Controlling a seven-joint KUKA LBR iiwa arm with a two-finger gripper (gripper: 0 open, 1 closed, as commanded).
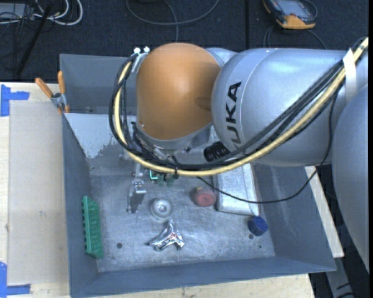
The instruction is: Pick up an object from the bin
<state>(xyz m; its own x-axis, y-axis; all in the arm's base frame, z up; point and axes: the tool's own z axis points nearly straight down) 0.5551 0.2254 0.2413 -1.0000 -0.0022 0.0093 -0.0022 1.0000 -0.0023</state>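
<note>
The arm (280, 98) reaches into the bin (74, 166) from the right, its orange cover (174, 92) above the bin's rear half. The pincer (137, 198) hangs below the cover, tip down at the bin floor, left of centre. Whether it is spread or pressed together cannot be told.

Nearest thing: a round silver knob (161, 207), on the floor just beside the pincer, to its right and slightly nearer the front wall. The two appear apart, not touching. A red disc (204, 197) lies further right, past the knob. A crumpled shiny metal piece (166, 238) lies in front of the knob, near the front wall. A green comb (92, 226) lies along the left wall, well apart from the pincer. A blue cap (257, 226) sits near the right front corner, beside a flat grey slab (237, 188) that lies partly under the arm.
</note>
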